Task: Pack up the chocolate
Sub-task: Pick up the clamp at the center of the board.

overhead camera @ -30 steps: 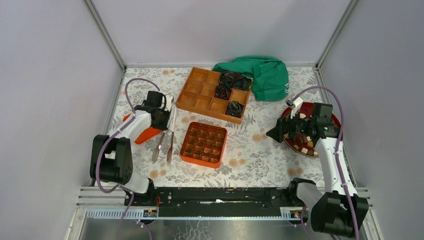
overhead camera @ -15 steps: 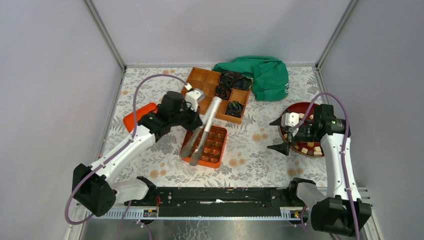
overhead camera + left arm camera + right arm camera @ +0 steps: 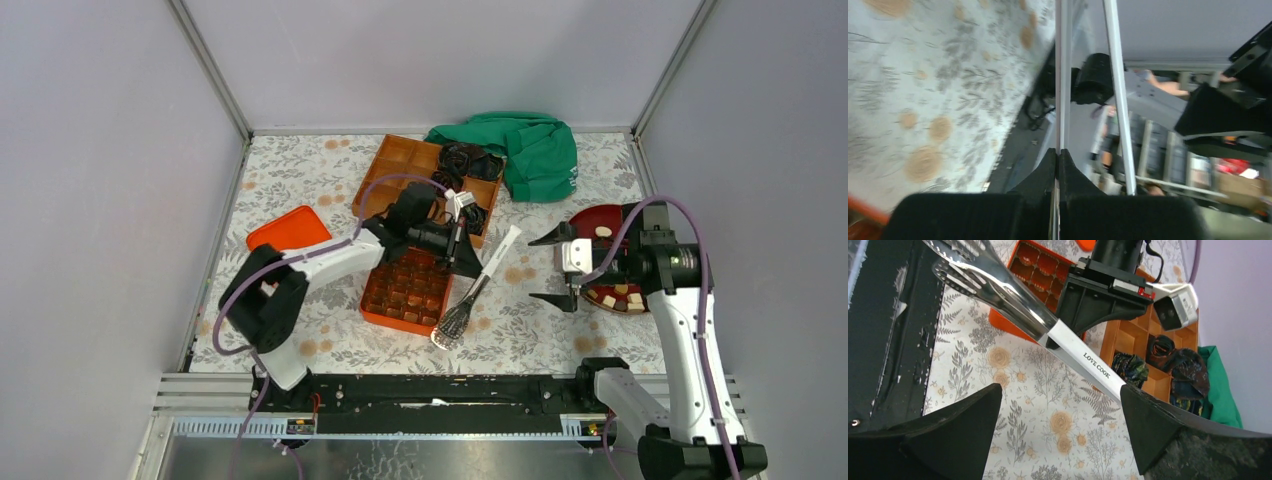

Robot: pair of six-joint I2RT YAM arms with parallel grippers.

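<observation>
From above, the surface [image 3: 300, 180] wears a pale cloth printed with tan flowers and grey sprigs, closed in by plain lilac-grey walls with metal corner posts. A wooden compartment box [image 3: 400, 185] holds black crinkled bundles [image 3: 462, 158]; a rumpled green cloth [image 3: 538, 155] lies just beside it. Nearer sits a square orange grid tray [image 3: 405, 292] with dark cells, and whether pieces lie in them I cannot tell. A flat orange lid [image 3: 290, 228] lies to the left. The chocolate [image 3: 628, 296], small cream and tan lumps, lies in a round red bowl [image 3: 590, 215] at the right.

The left arm stretches across above the tray, and the left fingers [image 3: 468, 262] are clamped on tongs [image 3: 488, 272] with a white handle and slotted steel ends. The right arm stands over the bowl, wrist turned toward the centre. The right fingers [image 3: 552, 240] are spread wide and hold nothing.

The left wrist view is blurred. The left fingers [image 3: 1058, 170] press together on a thin pale strip of the tongs [image 3: 1063, 75], with the floral surface [image 3: 923, 75] tilted alongside.

In the right wrist view, the black wedge-shaped right fingers [image 3: 963, 425] gape apart, empty, above the surface [image 3: 1018, 430]. Beyond them the left fingers [image 3: 1083, 305] grip the glossy tongs [image 3: 1093, 365], handle lettered "LOVE COOK". Behind are the tray [image 3: 1043, 270], the box [image 3: 1120, 342], the bundles [image 3: 1183, 372] and the cloth [image 3: 1220, 395].
</observation>
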